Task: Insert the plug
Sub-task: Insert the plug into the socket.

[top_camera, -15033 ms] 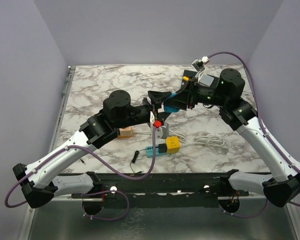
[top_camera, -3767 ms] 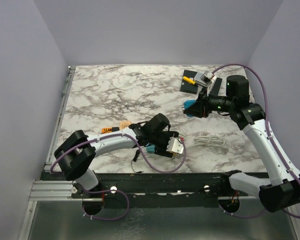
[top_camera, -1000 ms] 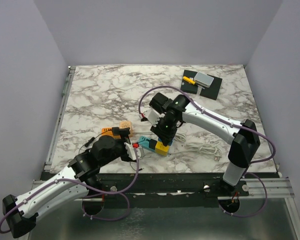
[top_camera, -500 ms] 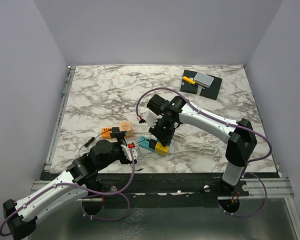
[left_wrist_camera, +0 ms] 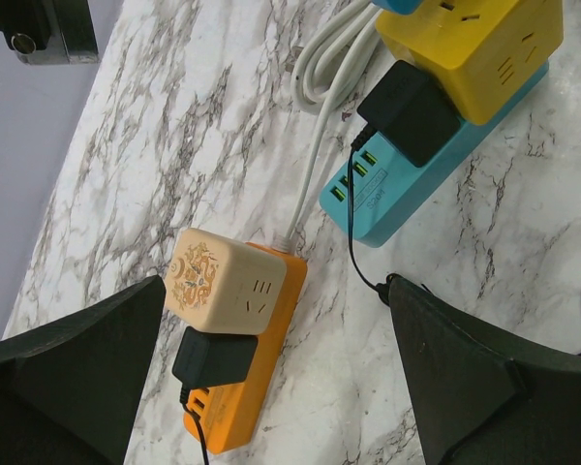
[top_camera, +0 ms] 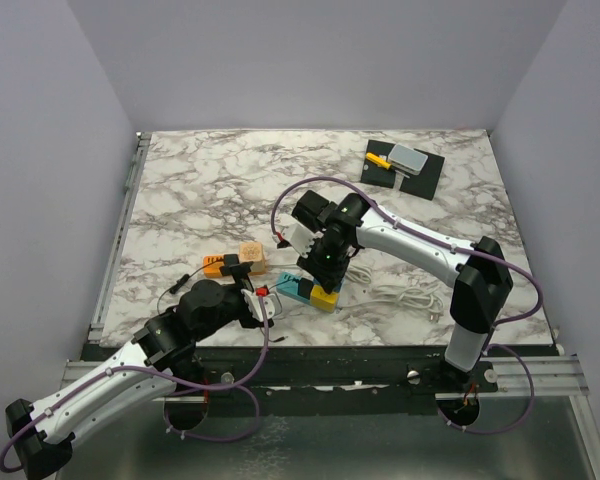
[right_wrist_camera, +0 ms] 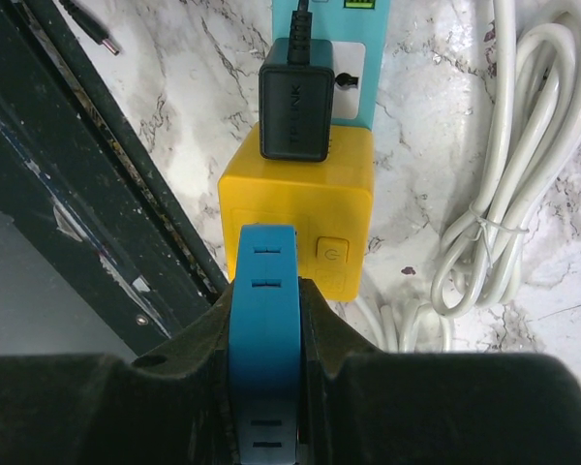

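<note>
Tabletop (top_camera: pixel 210 190) of veined marble is shared by both arms near its front edge. The right gripper (right_wrist_camera: pixel 264 302) is seen clamped on a blue plug (right_wrist_camera: pixel 263 262), which is held just above the yellow cube socket (right_wrist_camera: pixel 295 208) seated on the teal power strip (left_wrist_camera: pixel 421 179); whether plug and cube touch cannot be told. The left gripper (left_wrist_camera: pixel 276 320) is held spread wide near the strip, gripping nothing. A black adapter (right_wrist_camera: pixel 294 97) is plugged into the strip just beside the cube.
</note>
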`<action>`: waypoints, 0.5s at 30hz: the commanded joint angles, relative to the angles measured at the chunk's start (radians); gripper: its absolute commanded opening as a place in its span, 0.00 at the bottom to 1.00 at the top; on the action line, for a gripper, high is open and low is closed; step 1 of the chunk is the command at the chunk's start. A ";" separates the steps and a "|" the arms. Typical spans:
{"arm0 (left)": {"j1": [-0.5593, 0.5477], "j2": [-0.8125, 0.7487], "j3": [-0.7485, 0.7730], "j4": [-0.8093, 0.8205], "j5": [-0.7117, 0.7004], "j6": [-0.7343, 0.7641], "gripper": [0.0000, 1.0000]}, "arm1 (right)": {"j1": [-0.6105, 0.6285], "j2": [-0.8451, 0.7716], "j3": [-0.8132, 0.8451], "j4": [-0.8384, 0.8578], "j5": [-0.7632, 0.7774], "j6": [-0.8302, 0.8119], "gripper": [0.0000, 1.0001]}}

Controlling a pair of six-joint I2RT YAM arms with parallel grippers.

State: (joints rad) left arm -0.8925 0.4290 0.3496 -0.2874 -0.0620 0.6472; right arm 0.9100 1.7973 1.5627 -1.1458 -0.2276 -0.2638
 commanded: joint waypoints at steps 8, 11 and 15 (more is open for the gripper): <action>-0.004 -0.008 0.006 -0.005 -0.005 0.000 0.99 | 0.010 0.018 -0.006 0.007 0.023 -0.011 0.01; -0.005 -0.010 0.008 -0.005 -0.007 0.003 0.99 | 0.013 0.023 -0.006 0.009 0.021 -0.008 0.01; -0.005 -0.013 0.010 -0.005 -0.012 0.010 0.99 | 0.016 0.031 -0.009 0.009 0.023 -0.006 0.01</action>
State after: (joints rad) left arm -0.8925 0.4286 0.3496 -0.2874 -0.0616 0.6491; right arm 0.9131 1.8027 1.5623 -1.1454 -0.2214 -0.2634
